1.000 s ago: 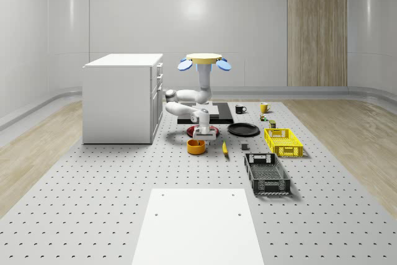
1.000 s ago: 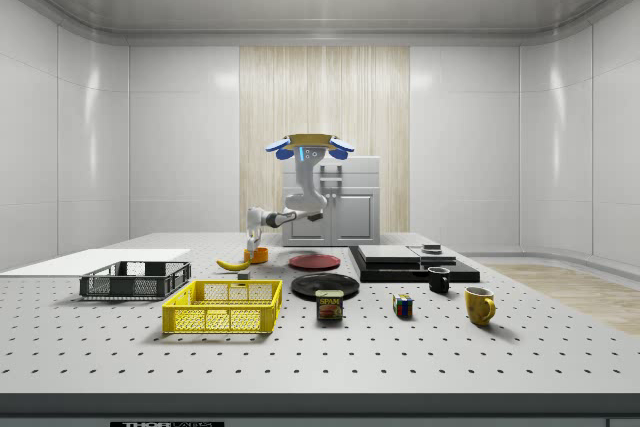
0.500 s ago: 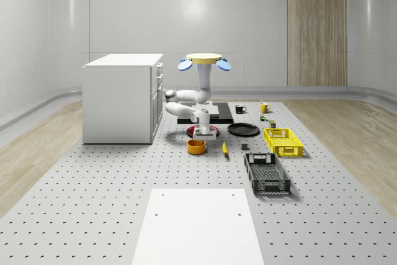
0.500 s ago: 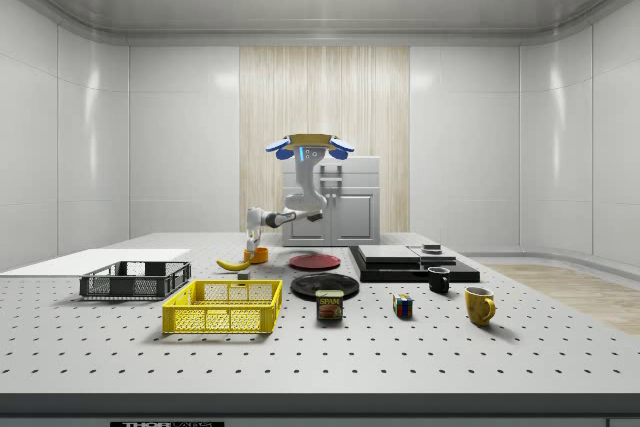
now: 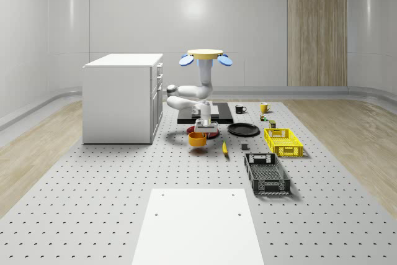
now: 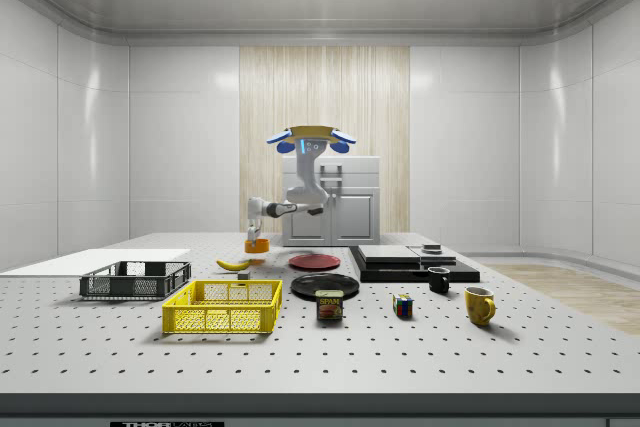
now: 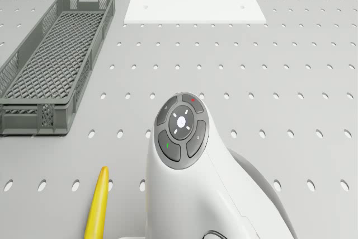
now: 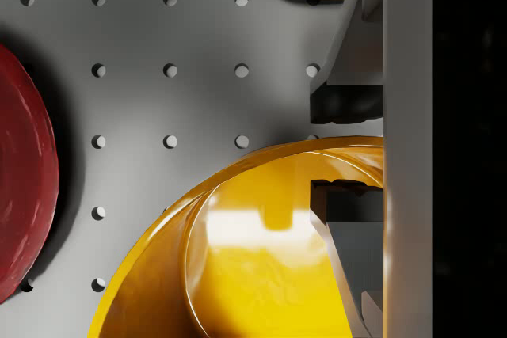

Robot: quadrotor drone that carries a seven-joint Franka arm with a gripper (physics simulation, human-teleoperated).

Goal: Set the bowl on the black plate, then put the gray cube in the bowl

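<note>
At the bowl's rim your gripper [image 8: 346,152] is clamped on the orange bowl [image 8: 261,251]: in the wrist view one finger sits outside the wall and one inside. In the whole-scene view the bowl [image 5: 197,139] hangs under the gripper [image 5: 200,131], clear of the table [image 5: 124,203], just in front of the red plate [image 5: 211,132]. The side view agrees: bowl [image 6: 257,245] off the surface, above the banana [image 6: 234,264]. The drone [image 5: 205,55] hovers over the red plate beside the white cabinet [image 5: 121,97], arm bent down and forward.

Step in hand, as you'd judge it: carrying the bowl, first half of the task, nothing placed yet. The black plate [image 5: 243,130] lies just beyond the red plate toward the whole-scene view's right, near the bowl. Next you need a short sideways carry over the red plate, then a level set-down at the centre of the black plate before you let go.

The gray cube [image 5: 245,147] sits in front of the black plate, between the banana [image 5: 224,148] and the yellow basket [image 5: 283,141]; that comes second. In the way: the red plate's rim, so keep height. A rim-only grip could let the bowl tilt. The dark crate [image 5: 267,174], mugs and can stand off the path.
</note>
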